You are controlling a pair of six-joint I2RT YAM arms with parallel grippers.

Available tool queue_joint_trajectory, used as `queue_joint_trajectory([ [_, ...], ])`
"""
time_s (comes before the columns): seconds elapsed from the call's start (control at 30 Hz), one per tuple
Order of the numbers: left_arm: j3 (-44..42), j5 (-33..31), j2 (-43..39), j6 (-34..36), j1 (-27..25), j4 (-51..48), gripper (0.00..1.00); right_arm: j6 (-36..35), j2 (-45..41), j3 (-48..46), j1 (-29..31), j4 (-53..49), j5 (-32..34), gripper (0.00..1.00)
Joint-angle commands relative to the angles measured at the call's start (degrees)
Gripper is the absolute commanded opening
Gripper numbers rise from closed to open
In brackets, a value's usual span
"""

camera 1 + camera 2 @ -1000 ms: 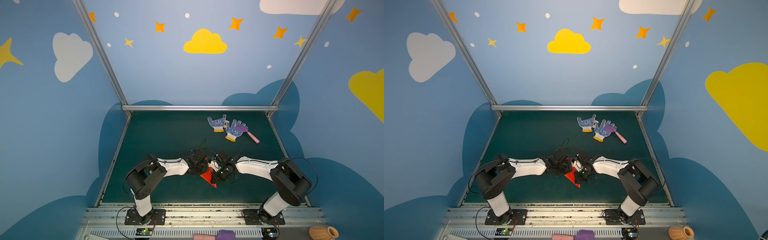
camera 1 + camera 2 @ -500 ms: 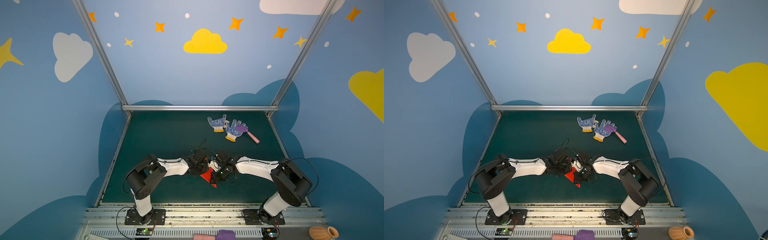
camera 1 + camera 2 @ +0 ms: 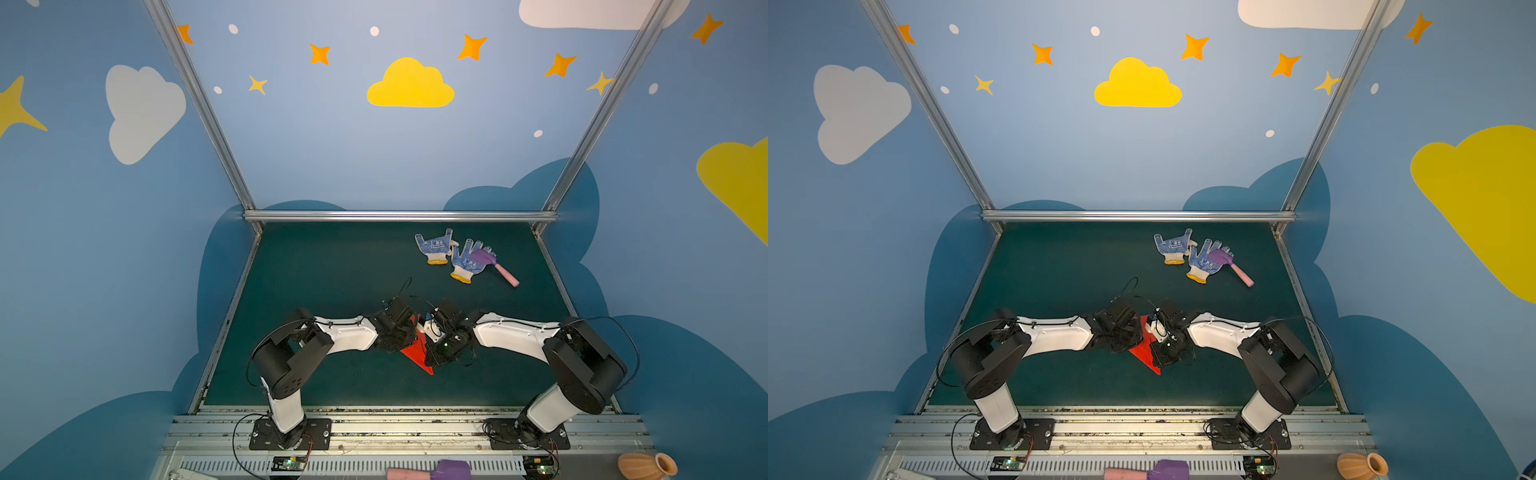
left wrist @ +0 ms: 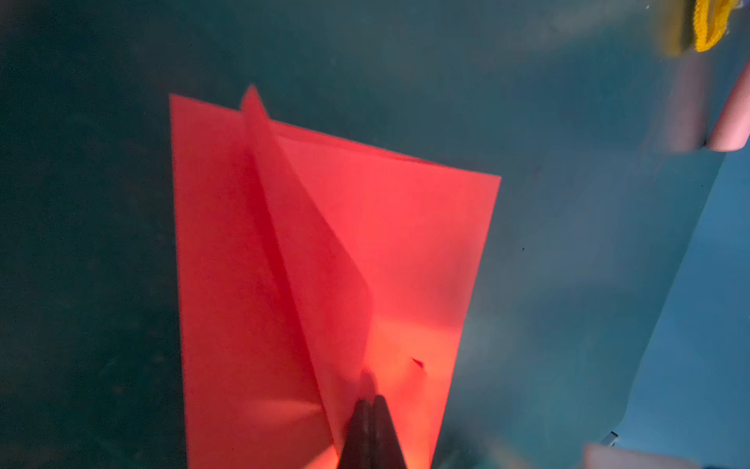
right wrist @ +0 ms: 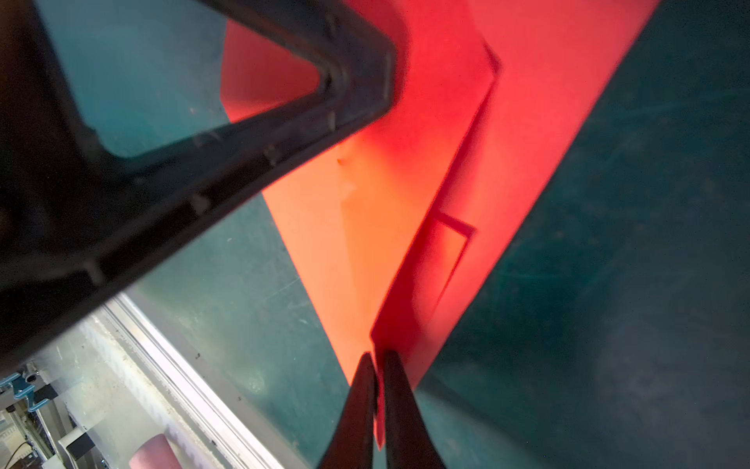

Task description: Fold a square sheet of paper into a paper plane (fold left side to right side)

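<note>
While both arms reach in toward each other over the front middle of the table [image 3: 332, 270], the plane [image 3: 417, 353] sits between their wrists, its red nose pointing toward the front rail in both top views. It is a pointed dart: two wings spread out to either side and a raised centre fold running along its length. Whether the wings rest on the table or hang just above it cannot be told.

Seen from the left wrist, the left gripper [image 4: 370, 400] is fully closed, its two black fingertips pressed together on the raised centre fold of the plane [image 4: 324, 243]. From the right wrist, the right gripper [image 5: 377, 355] is nearly closed, with only a thin slit between its fingertips and the edge of the fold pinched in that slit, close to the nose of the plane [image 5: 406, 203]. One black open-framed finger of the left gripper fills a corner of that view.

Far back on the right of the table lie two gloves [image 3: 434, 249], touching, with the head of a spatula on the nearer glove's fingers.
</note>
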Motion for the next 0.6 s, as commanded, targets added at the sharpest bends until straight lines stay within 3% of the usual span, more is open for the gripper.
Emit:
queue_joint_trajectory([
  [0.0,-0.81,-1.15,-0.59,0.90,-0.02,-1.93,0.04,-0.14,-0.90,-1.27,-0.47,-3.02,1.76,0.11],
  [0.37,-0.92,-1.23,-0.63,0.90,-0.03,-1.97,0.03,0.89,-2.78,-2.54,-1.91,-2.84,1.20,0.17],
  [0.47,-0.91,-1.15,-0.65,0.99,-0.01,-1.85,0.04,1.02,-2.77,-2.50,-1.96,-2.49,0.34,0.27],
  [0.57,-0.84,-1.23,-0.69,0.97,0.01,-1.92,0.04,1.26,-3.36,-2.25,-1.93,-2.48,-0.31,0.29],
])
